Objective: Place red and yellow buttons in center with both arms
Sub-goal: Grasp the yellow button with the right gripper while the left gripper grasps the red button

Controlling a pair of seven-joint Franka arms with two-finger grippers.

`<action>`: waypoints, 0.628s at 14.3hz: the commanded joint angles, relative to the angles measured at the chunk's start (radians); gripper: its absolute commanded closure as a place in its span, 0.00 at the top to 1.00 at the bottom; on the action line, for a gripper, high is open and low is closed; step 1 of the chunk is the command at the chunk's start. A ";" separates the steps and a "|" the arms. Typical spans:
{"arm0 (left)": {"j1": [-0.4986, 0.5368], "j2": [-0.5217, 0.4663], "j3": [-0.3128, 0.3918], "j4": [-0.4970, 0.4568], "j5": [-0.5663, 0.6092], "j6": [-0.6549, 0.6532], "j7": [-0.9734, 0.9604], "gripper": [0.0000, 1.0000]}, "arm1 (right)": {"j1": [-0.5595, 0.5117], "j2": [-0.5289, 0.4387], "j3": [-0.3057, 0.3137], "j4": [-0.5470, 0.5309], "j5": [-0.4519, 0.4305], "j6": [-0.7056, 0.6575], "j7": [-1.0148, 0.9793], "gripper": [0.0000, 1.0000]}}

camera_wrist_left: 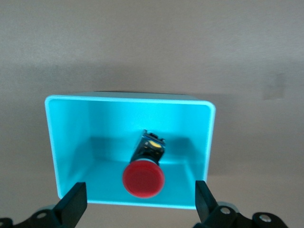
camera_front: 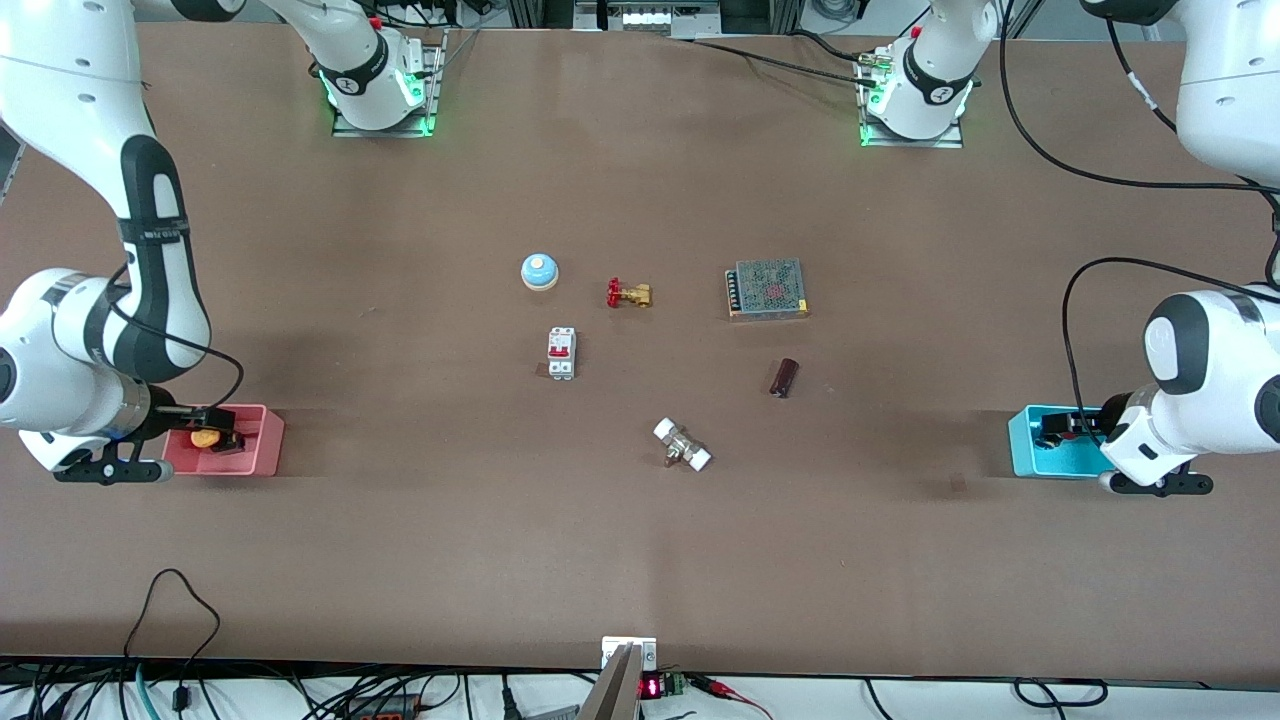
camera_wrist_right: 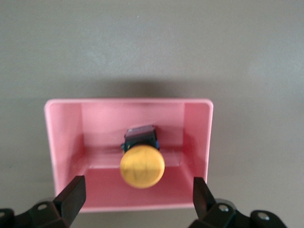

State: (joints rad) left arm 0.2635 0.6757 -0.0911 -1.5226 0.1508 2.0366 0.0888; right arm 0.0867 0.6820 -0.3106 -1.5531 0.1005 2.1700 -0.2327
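Two arms, one per end of the surface [camera_front: 400, 560].
Item: cyan bin [camera_wrist_left: 71, 142], left arm's end; red button [camera_wrist_left: 143, 179] lies inside on its side.
Item: pink bin [camera_wrist_right: 64, 142], right arm's end; yellow button [camera_wrist_right: 142, 166] inside, likewise tipped.
Left end effector [camera_wrist_left: 137, 209]: over the cyan bin, fingers spread wide, grasping nothing.
Right end effector [camera_wrist_right: 137, 206]: over the pink bin, released, empty.
Risk: fingers sit near the bin walls and could catch a rim or drag a bin; round caps may roll or slip from the pads.
Room: centre is crowded by power supply [camera_front: 767, 289], breaker [camera_front: 561, 353], bell [camera_front: 539, 271], valve [camera_front: 628, 294]; open ground lies nearer the front camera.
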 commanded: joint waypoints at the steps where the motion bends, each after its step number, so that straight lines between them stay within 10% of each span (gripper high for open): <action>1: 0.002 0.027 -0.001 0.033 0.027 -0.009 0.015 1.00 | -0.008 0.031 0.007 0.030 0.019 0.022 -0.023 1.00; 4: 0.002 0.031 -0.001 0.033 0.024 -0.009 0.014 0.89 | -0.010 0.059 0.008 0.031 0.033 0.024 -0.023 1.00; 9: 0.000 0.031 -0.001 0.032 0.022 -0.009 0.000 0.43 | -0.010 0.079 0.008 0.031 0.054 0.043 -0.037 1.00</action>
State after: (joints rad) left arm 0.2652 0.6932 -0.0911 -1.5190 0.1572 2.0370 0.0883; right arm 0.0868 0.7437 -0.3091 -1.5432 0.1351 2.1954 -0.2407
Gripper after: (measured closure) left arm 0.463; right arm 0.000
